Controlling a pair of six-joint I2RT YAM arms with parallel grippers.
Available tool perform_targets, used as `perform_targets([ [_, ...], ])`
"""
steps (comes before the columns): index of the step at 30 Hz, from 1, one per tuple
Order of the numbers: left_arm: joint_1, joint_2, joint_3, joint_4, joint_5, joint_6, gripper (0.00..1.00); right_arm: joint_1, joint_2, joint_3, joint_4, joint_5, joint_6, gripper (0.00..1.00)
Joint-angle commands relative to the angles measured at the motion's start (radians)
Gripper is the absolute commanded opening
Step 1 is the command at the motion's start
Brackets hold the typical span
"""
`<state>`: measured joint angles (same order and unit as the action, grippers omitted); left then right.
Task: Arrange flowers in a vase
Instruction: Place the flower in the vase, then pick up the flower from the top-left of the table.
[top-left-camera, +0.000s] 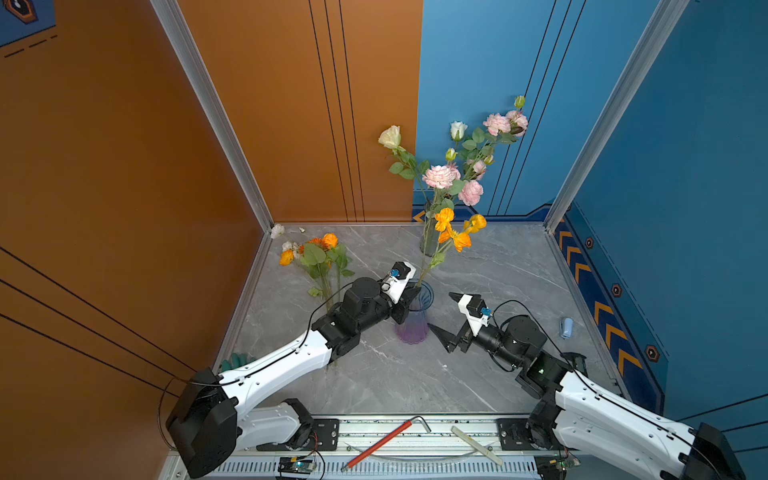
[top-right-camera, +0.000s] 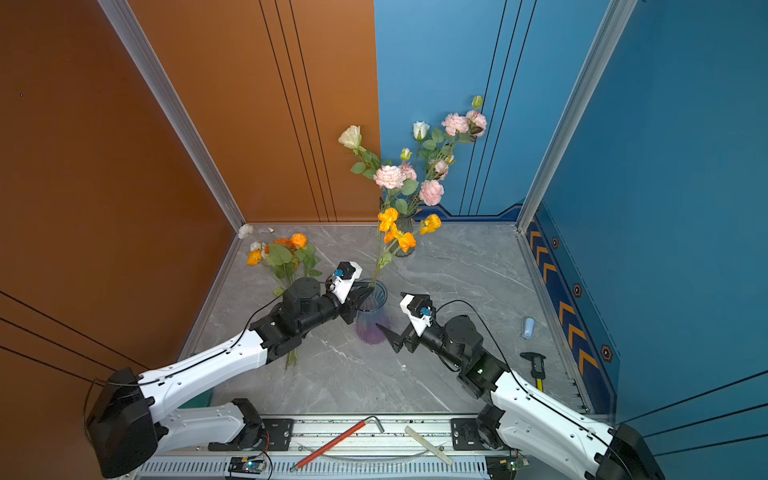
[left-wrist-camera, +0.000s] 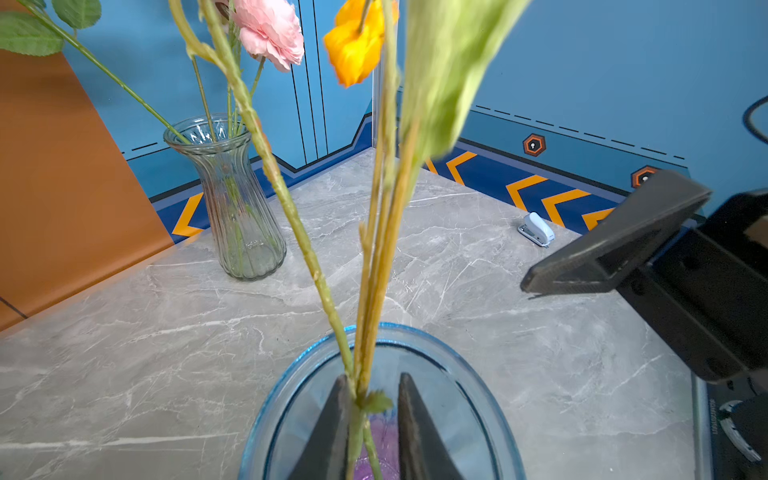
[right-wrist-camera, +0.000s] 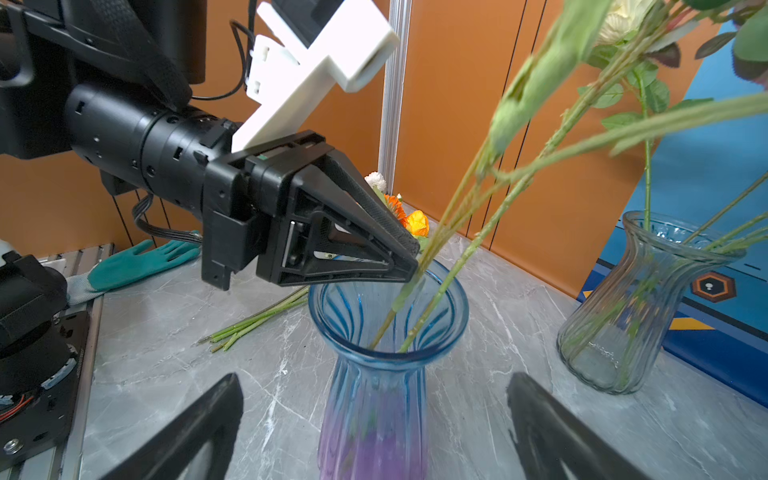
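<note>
**At the blue vase (top-left-camera: 412, 324), a release in hand**

The left gripper (left-wrist-camera: 372, 376), jaws parted over the vase's mouth, loosely brackets the orange-flowered stems (left-wrist-camera: 374, 249) standing inside. The right gripper (top-left-camera: 440, 309) gapes empty alongside. The likely next move is to back out cleanly, then fetch the flowers (top-left-camera: 320, 255) lying on the counter (top-left-camera: 374, 374) to the left gripper's left.

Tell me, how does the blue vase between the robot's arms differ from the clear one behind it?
The blue vase is tinted, fading to purple at its base; the clear vase has no colour. The blue vase holds orange flowers, the clear vase pink and cream-white flowers. The left gripper sits at the blue vase's mouth; no gripper touches the clear vase. Both are ribbed glass with flared rims, standing upright on the grey table.
</note>
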<state>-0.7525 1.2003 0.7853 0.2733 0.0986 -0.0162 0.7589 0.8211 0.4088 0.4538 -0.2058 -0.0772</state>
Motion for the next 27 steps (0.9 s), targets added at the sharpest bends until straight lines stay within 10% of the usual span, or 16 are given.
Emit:
perform_targets([
  [1,0.012,-0.034,-0.003,-0.017,-0.006,-0.005,0.24,-0.003,0.004,0.028,-0.009,-0.006,0.011,1.0],
  [9,0.017,-0.087,0.003,-0.069,-0.045,0.009,0.28,-0.003,0.003,0.028,-0.009,-0.006,0.012,1.0],
  [18,0.167,-0.13,0.108,-0.47,-0.569,-0.076,0.39,0.087,-0.04,0.071,-0.116,0.095,-0.073,1.0],
  [27,0.58,0.114,0.154,-0.754,-0.222,-0.274,0.28,0.187,-0.011,0.105,-0.171,0.114,-0.173,1.0],
])
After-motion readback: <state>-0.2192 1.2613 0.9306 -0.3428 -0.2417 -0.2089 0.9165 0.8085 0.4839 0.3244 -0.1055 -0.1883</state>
